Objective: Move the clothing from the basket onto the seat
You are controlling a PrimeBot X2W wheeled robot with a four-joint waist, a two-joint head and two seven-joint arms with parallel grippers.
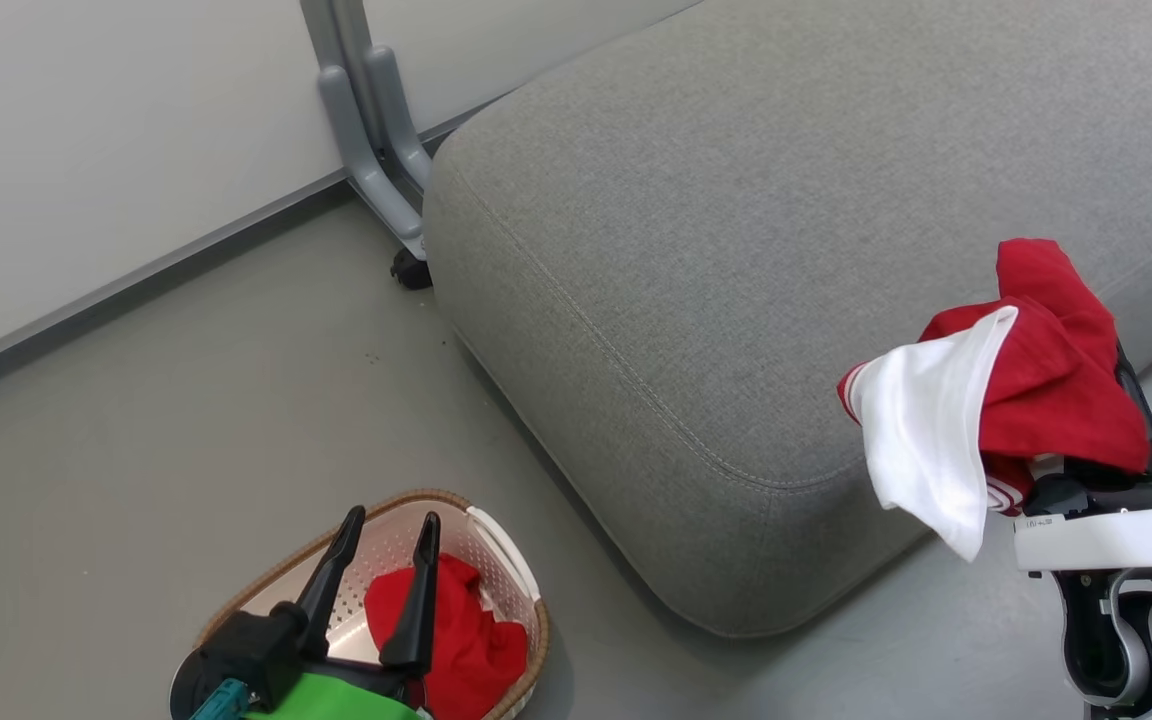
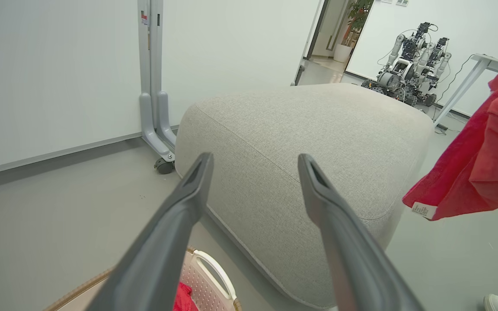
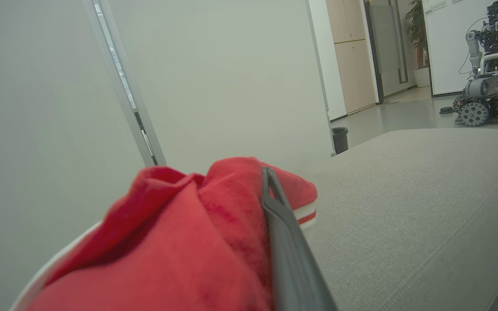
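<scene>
In the head view, at the right middle of the frame, the right pincer (image 1: 1131,395) was clenched on a soft red garment (image 1: 1046,380) with a white panel and thin red-and-white stripes. The cloth was heaped over the fingers, and its white flap drooped across the near edge of the large light grey woven-fabric seat (image 1: 736,220); whether cloth touched cushion could not be told. The right wrist view added one dark finger (image 3: 283,242) pressed along the red heap in the lower centre, with the seat's flat top stretching to the right. The other finger was buried in cloth. At the lower left of the head view the left pincer (image 1: 391,520) stood released and empty. Its spread tips were over the small cream-white perforated plastic basket (image 1: 511,565) with a brown woven-look rim, which sat on the grey floor (image 1: 186,400) near the seat's front corner. The other red garment (image 1: 466,650) lay crumpled in the basket's right part. The left wrist view showed little of the basket, just a white handle and a scrap of red at the bottom edge. It did show a small white label (image 2: 424,210) on the hem of the held cloth at the right. Both wrist views took in wheeled robots (image 3: 491,77) parked far off at the upper right. A grey wheeled post (image 1: 376,150) stood by the white wall at the seat's far corner.
</scene>
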